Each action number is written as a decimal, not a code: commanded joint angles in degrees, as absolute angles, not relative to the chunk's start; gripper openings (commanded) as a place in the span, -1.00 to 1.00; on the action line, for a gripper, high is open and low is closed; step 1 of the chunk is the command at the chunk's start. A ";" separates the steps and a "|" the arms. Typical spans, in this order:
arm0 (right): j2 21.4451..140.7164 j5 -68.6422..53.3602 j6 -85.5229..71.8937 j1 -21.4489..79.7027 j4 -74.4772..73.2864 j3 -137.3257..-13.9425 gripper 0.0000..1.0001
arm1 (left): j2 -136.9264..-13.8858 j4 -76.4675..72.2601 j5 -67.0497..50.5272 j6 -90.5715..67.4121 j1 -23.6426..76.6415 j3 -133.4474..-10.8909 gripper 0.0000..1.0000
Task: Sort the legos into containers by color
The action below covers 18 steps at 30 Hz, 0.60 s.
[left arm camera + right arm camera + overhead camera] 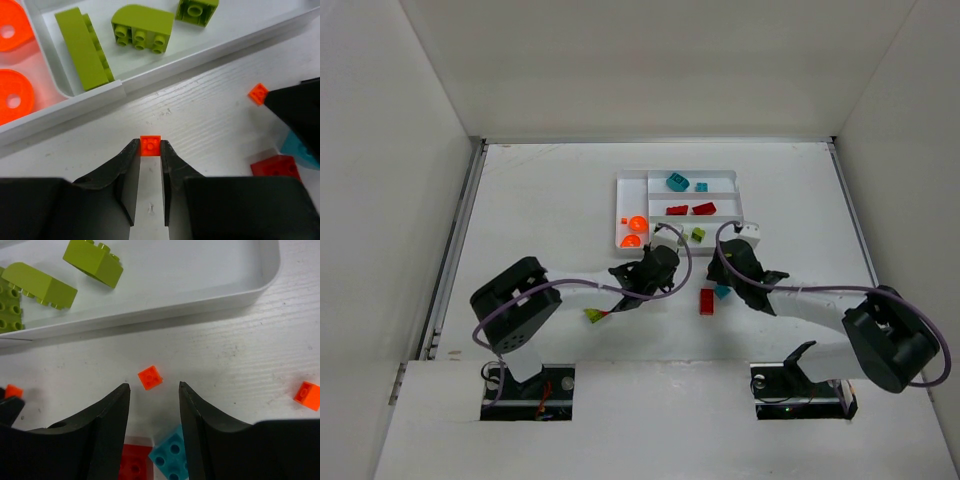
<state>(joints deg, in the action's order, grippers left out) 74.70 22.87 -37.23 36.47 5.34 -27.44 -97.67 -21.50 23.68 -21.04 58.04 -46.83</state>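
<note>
1. The left arm (585, 287) and the right arm (815, 300) had white tubular links between bulky black joint housings.
2. A thin purple-grey cable (689, 260) looped along each arm.
3. The left gripper (149, 148) and the right gripper (154, 386) carried thick matte-black fingers tapering to blunt tips.
4. Both bases (525, 385) were black.

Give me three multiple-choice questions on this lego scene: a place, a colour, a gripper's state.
1. Where do most lime green plastic bricks lie? A) in the white plastic tray B) on the table C) in a gripper
2. What colour is the tiny square brick in the left gripper? A) teal B) orange C) red
3. How is the right gripper? A) shut on a brick B) open, empty C) out of view
1 A: most sit inside the tray's wall. 2 B: orange shows between its fingertips. 3 B: its fingers stand apart, touching nothing.
</note>
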 commanded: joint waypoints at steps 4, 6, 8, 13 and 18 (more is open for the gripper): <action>80.59 22.15 -34.72 36.87 5.01 -34.10 0.03 | -85.44 -24.17 22.24 -21.62 56.65 -40.70 -0.66; 81.73 22.32 -34.72 37.22 4.14 -35.15 0.03 | -83.42 -24.70 22.06 -21.62 55.86 -38.94 -0.66; 82.61 23.29 -34.98 37.48 2.82 -35.86 0.02 | -81.66 -25.48 21.62 -21.71 55.07 -37.27 -0.65; 84.81 24.43 -36.29 38.54 0.18 -37.88 -0.01 | -78.05 -26.89 19.78 -22.15 53.22 -34.63 -0.65; 88.06 24.52 -38.49 41.70 -0.61 -39.11 -0.13 | -74.89 -26.98 19.07 -22.24 51.29 -32.70 -0.64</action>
<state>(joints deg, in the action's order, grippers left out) 86.56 23.94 -36.49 39.77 0.99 -37.26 -78.00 -24.36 19.92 -21.69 52.25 -33.71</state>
